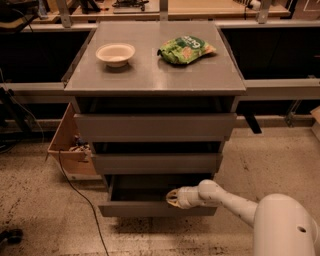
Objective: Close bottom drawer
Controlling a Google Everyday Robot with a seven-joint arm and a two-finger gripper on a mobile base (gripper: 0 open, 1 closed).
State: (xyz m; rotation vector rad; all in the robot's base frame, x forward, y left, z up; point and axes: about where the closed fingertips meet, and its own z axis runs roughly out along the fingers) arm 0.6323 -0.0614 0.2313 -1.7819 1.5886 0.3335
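camera view: the gripper [172,198] sat at the front edge of the bottom drawer [145,209], pulled out at the foot of the grey cabinet [155,128], though whether the gripper was open or closed could not be told.

tool [173,198] at bottom drawer [140,209], bowl [115,53] atop cabinet [155,77]

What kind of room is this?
Probably a workshop or robot lab: workbenches behind, a loose cable on the speckled floor, and a robot gripper at the open bottom drawer.
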